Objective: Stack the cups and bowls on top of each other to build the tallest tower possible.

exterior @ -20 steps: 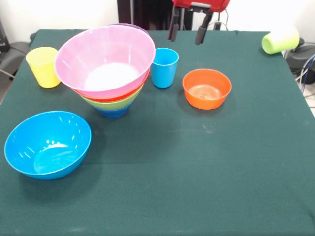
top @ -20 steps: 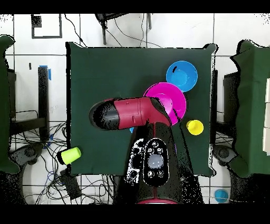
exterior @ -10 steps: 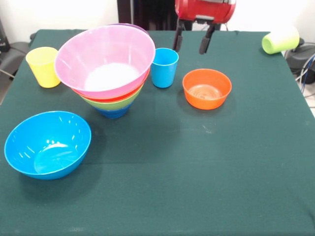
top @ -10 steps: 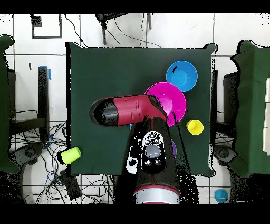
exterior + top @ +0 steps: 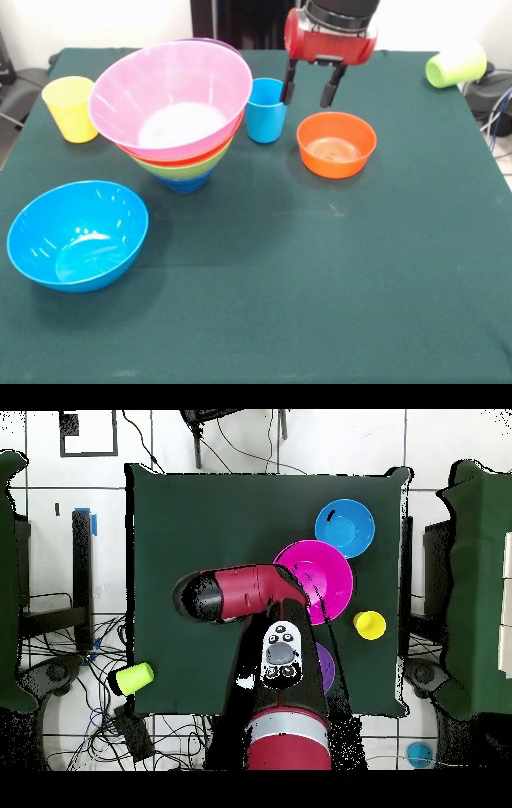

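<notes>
Jaws (image 5: 308,90) hang open between blue cup (image 5: 265,110) at 9 o'clock and orange bowl (image 5: 336,144) at 5; a sloppy descent could clip either.

A dark green cloth covered the worktop (image 5: 336,280). Around it lay a white tiled floor (image 5: 100,464), with tangled black cables (image 5: 100,714) near one corner and blue tape (image 5: 83,517) beside it.
</notes>
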